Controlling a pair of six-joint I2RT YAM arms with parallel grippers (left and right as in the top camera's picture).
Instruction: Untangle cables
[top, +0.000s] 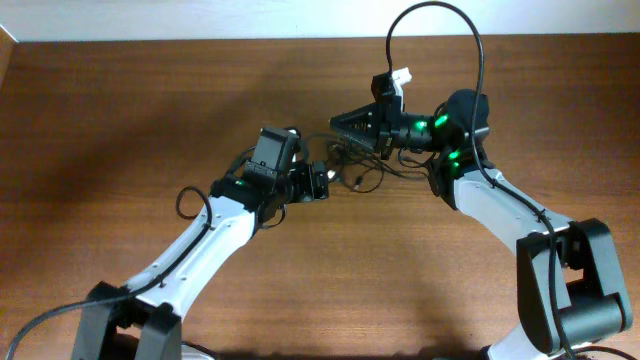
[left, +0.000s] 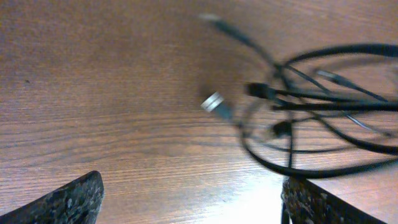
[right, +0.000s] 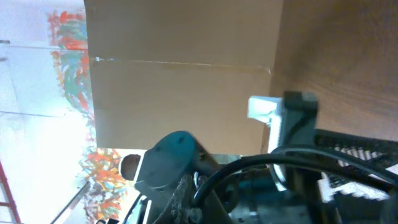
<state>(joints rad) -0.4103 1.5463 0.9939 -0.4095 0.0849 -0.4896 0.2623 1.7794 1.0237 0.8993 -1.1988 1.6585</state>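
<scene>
The left fingers (left: 68, 199) were spread wide and empty; beside them the cables (left: 292, 93) hung tangled above the counter (top: 150, 100). A single loose plug end (left: 214, 102) would best be pinched. The right fingers (top: 348, 121) were closed beyond; whether a cord was held could not be told.

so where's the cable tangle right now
The cable tangle is hanging above the table near the middle of the overhead view, between the left claw and the right claw. In the left wrist view it sits right of centre.
</scene>
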